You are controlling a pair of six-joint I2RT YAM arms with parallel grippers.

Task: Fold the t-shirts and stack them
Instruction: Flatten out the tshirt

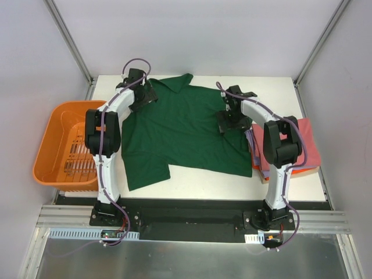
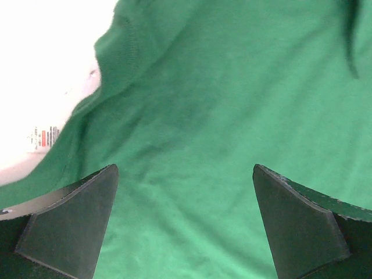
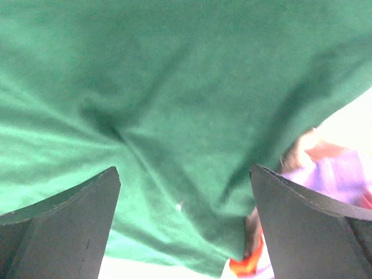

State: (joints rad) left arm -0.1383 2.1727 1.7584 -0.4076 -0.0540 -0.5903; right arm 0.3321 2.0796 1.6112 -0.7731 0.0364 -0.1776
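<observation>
Looking at the green shirt (image 1: 183,131) spread mid-table, collar at 9, long axis 9-to-3. Got the left gripper (image 1: 145,96) gaping over its 10 o'clock sleeve, right gripper (image 1: 229,121) gaping at 2, both empty, equally close.

Soft, even light is falling from overhead in the top external view, leaving the white tabletop (image 1: 203,181) glowing and the arms casting only faint shadows; the frame is looking sharp. In the left wrist view the tabletop is blowing out to featureless white at upper left, while the dark green shirt (image 2: 221,116) is showing gentle fold shadows. The right wrist view is looking softer, the folded shirts (image 3: 340,174) at right smearing out of focus.
</observation>
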